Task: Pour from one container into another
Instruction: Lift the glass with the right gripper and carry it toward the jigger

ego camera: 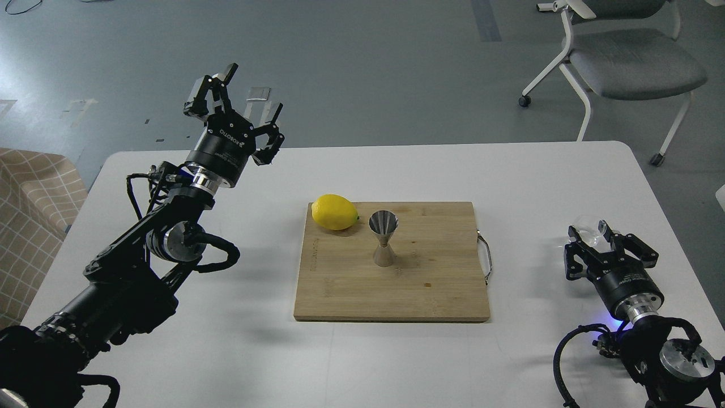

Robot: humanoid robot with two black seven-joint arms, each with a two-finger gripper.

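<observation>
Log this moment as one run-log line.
left end effector open, raised | right end effector around glass cup | jigger upright on board

1. Cutting board [396, 294] lay at table [396, 170] centre.
2. Jigger [384, 238] stood upright on the board; lemon [335, 212] at its 10 o'clock, apart.
3. Glass cup [589, 233] sat at the board's 3 o'clock, off it.

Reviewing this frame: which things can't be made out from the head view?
- Glass cup: mostly hidden behind the right gripper; contents and whether the fingers clamp it cannot be told.
- Jigger: too small to see whether its top cone holds liquid.
- Chair: backrest cut off by the top edge.
- Checked cushion: cut off by the left edge.
</observation>
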